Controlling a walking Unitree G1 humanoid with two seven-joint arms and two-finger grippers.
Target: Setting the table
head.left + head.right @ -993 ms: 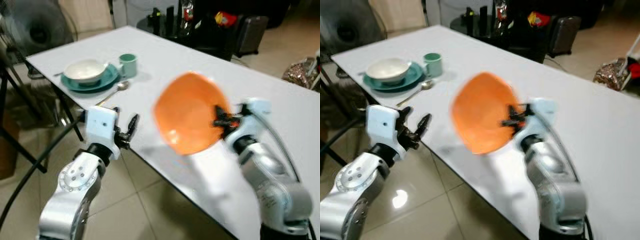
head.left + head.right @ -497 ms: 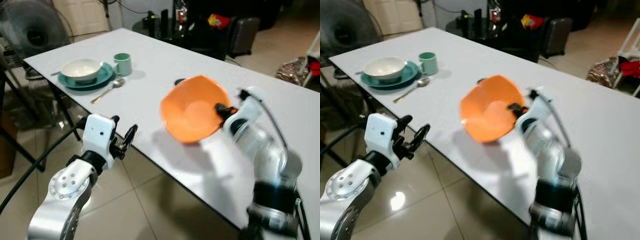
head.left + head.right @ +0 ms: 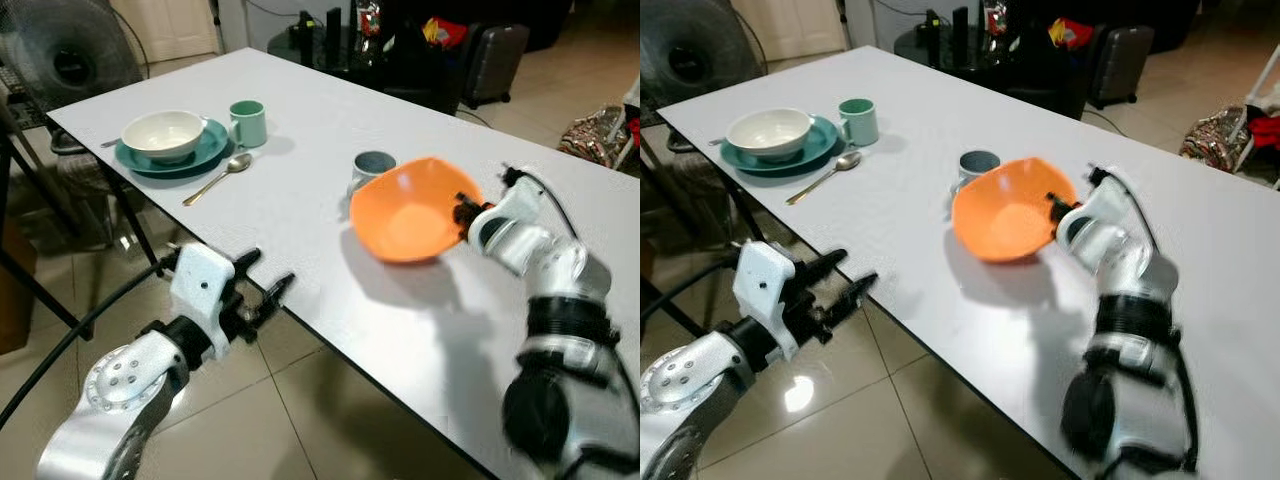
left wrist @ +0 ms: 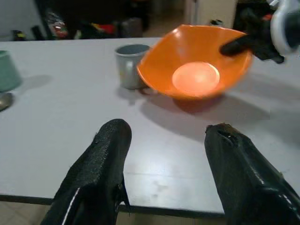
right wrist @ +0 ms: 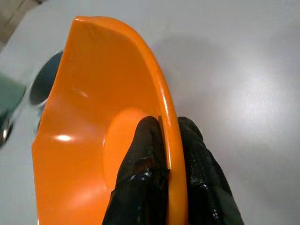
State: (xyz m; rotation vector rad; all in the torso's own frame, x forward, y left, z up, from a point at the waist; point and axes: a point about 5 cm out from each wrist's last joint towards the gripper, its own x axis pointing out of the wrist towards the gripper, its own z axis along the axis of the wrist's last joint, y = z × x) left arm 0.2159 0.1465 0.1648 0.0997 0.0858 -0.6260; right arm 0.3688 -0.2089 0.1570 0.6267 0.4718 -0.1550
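Placing step: right claw (image 3: 1052, 207) pinching orange bowl (image 3: 1008, 212) rim above counter (image 3: 920, 140) beside grey cup (image 3: 977, 165); next, lower level & release; left claw (image 3: 262, 290) spread, idle.

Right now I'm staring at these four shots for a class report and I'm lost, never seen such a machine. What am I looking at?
It is a robot with two silver arms. Two pictures come from cameras in its head, looking down at a white table. The other two come from its wrists.

The right claw pinches the rim of an orange bowl, held tilted above the table beside a grey cup. The left claw is open at the table's near edge, holding nothing.

Farther off, one place is laid: a white bowl on a teal plate, a green mug and a spoon.
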